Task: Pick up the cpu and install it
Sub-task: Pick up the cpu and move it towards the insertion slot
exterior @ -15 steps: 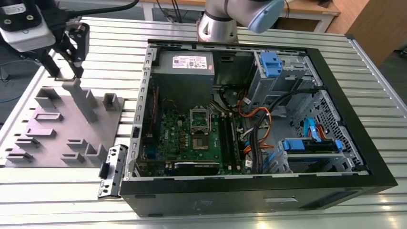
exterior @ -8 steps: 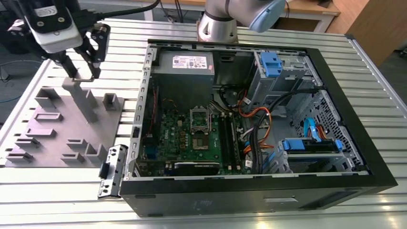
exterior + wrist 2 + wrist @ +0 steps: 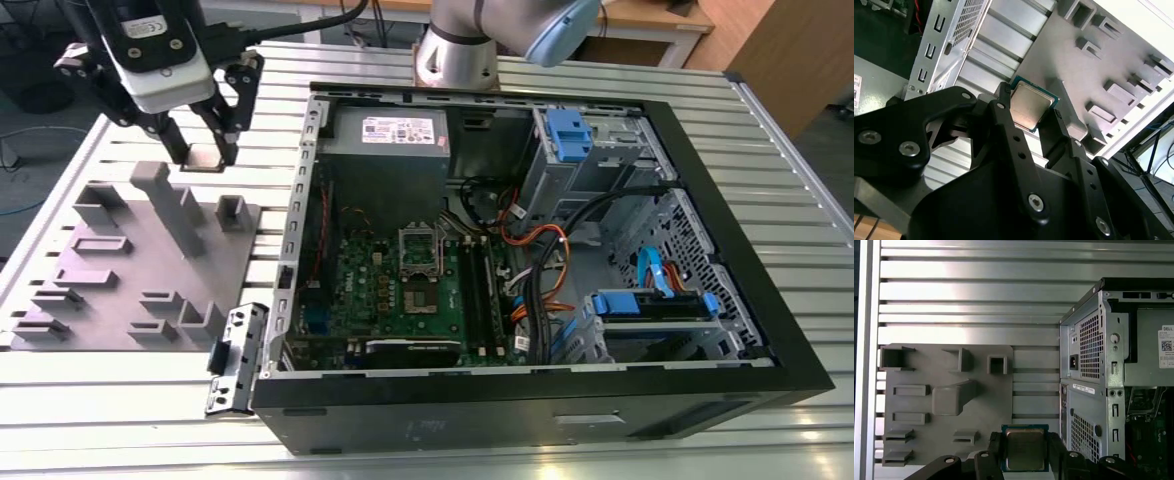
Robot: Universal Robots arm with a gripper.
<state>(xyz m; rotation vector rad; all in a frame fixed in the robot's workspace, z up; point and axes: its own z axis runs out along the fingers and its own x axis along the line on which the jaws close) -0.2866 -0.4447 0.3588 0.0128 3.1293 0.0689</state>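
The exterior view looks steeply down from some way off: the open computer case (image 3: pixel 534 410) mid-frame, the grey tray (image 3: pixel 247 270) at left, the gripper (image 3: pixel 202 158) upper left. The first wrist view faces straight down past the fingers (image 3: pixel 995 452); the second, closer in, looks obliquely, seemingly from behind them. Both wrist views share the tray, the case's corner and the clasped cpu (image 3: pixel 1025 449).

Computer case (image 3: pixel 534 410): on slatted table (image 3: pixel 134 440), open side up.
Motherboard (image 3: pixel 400 290): inside case.
Fixture tray (image 3: pixel 134 260): on table, just beside case, on exterior view's left.
Gripper (image 3: pixel 200 158): over tray's far edge, near case.
Cpu (image 3: pixel 1029 107): between gripper fingers (image 3: pixel 1004 132), touching both.
Robot base (image 3: pixel 461 60): behind case.
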